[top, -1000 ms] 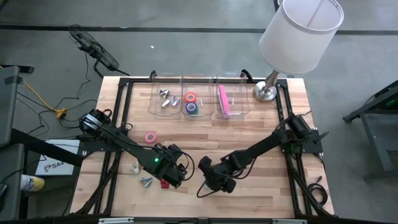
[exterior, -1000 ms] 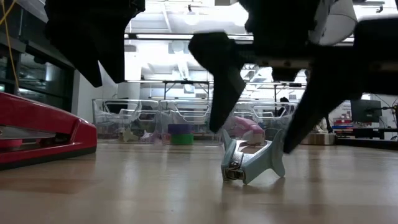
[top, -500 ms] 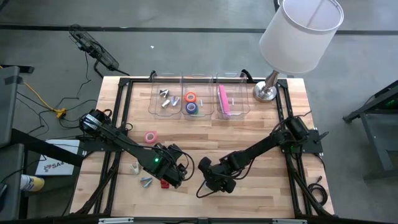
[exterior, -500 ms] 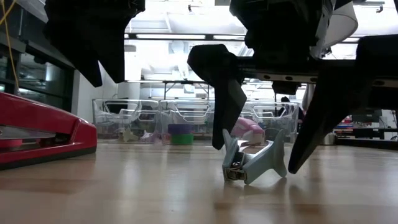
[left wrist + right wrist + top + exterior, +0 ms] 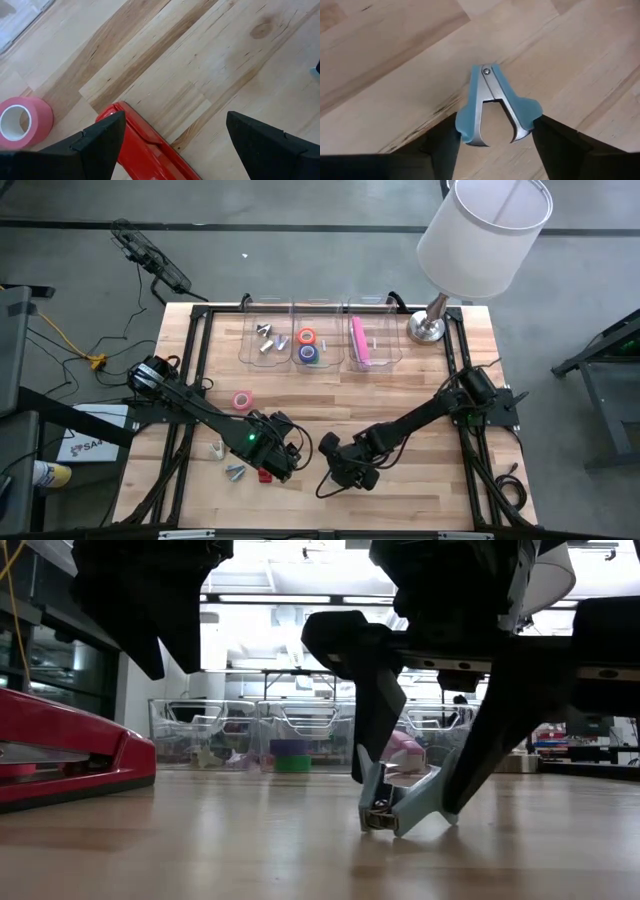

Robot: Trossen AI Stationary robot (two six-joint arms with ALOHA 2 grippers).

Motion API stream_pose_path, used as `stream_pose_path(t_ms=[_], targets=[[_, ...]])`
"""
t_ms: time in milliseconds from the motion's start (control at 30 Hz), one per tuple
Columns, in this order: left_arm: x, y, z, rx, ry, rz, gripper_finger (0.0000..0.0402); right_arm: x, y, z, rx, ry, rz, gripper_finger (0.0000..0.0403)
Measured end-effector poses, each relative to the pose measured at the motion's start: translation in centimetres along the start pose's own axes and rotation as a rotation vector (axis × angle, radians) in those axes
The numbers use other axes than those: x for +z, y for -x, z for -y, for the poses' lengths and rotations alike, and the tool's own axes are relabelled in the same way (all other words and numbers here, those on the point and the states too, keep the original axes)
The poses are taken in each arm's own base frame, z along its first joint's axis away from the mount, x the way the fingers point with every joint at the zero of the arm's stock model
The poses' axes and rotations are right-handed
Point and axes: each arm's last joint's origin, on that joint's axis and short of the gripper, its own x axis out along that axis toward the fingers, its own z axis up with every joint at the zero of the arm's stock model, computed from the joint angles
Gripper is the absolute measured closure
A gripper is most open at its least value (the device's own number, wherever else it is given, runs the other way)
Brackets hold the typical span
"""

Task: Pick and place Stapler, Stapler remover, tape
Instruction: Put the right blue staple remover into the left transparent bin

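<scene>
A blue staple remover [image 5: 492, 97] with silvery claws lies on the wood, in the low view [image 5: 405, 800] between my right gripper's fingers. My right gripper [image 5: 496, 124] [image 5: 345, 472] stands over it near the table's near edge, shut on it. My left gripper [image 5: 175, 117] [image 5: 272, 465] hangs open above the red stapler [image 5: 145, 150] [image 5: 60, 755], one finger on either side, touching nothing. A pink tape roll [image 5: 22, 122] [image 5: 242, 400] lies flat on the table beside the stapler. My right gripper pinches the staple remover between its two fingers, one on the outer side of each blue wing [image 5: 464, 127]. The fingers [image 5: 378, 730] come from above, pointing down. The remover's lower end [image 5: 385, 825] rests on the table.
Two more staple removers [image 5: 217, 448] [image 5: 235, 472] lie to the left of the red stapler. Three clear bins at the far edge hold metal claws [image 5: 265, 338], tape rolls [image 5: 307, 345] and a pink stapler [image 5: 358, 340]. A lamp [image 5: 430, 325] stands at the far right corner.
My right gripper has come down over the staple remover and its fingers have shut in from both sides until they meet the blue wings. The remover has shifted slightly on the table. The left arm has kept still.
</scene>
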Motion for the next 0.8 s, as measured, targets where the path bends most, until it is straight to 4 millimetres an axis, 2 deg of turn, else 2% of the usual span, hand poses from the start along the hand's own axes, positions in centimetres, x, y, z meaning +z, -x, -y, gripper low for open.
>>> stream_pose_path(t_ms=[500, 800], targets=[[0.00, -0.01, -0.01, 0.000, 0.000, 0.000, 0.0063, -0.19, 0.12, 0.05, -0.035, -0.008, -0.040, 0.0278], [-0.01, -0.02, -0.01, 0.001, 0.000, 0.001, 0.0063, -0.72, 0.50, 0.13, -0.064, -0.024, -0.114, 0.0309]])
